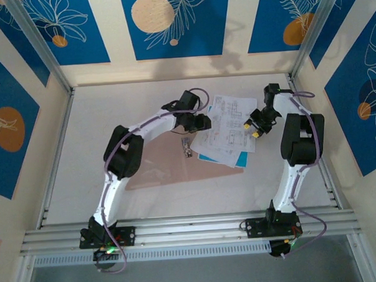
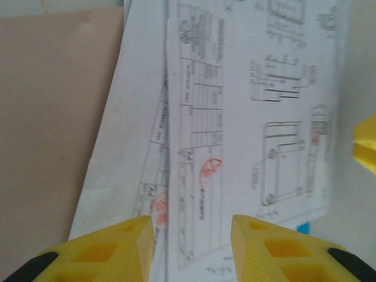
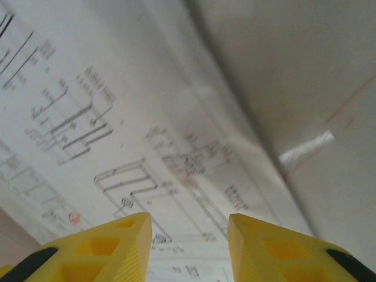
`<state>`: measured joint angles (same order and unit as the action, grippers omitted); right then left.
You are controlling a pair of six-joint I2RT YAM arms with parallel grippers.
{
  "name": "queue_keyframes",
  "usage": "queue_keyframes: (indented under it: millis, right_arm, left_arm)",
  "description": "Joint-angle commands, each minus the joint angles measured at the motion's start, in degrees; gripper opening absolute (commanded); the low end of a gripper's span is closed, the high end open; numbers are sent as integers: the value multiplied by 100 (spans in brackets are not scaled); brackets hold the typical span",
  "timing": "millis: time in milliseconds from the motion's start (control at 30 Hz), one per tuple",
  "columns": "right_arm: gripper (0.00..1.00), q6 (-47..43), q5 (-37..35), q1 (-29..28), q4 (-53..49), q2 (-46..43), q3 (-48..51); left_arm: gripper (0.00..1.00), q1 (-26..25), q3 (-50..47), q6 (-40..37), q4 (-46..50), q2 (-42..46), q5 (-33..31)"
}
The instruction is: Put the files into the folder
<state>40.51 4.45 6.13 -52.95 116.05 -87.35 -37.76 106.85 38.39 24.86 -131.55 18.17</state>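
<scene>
The left gripper [image 2: 191, 226] has its jaws part-open with nothing between them, set low over the left edge of the files [image 1: 228, 130]. The left arm rises from its base, elbow bent at the left edge of the folder [image 1: 170, 170], forearm reaching toward the sheets. The right gripper [image 3: 189, 223] has its jaws part-open and empty above a printed sheet. The right arm is folded high, wrist tipped down and inward. The files lie fanned on the table [image 1: 111, 107], their lower-left corner overlapping the folder. The cyan-blue sheet [image 1: 221, 159] shows beneath.
</scene>
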Motion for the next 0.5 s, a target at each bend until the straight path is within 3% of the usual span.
queue_keyframes:
  millis: [0, 467]
  right_arm:
    - [40, -110, -23, 174, -386, 252, -302]
    - [40, -315, 99, 204, -732, 966, -676]
  left_arm:
    - [40, -79, 382, -245, -182, -280, 199]
    - [40, -285, 568, -413, 62, -753, 121]
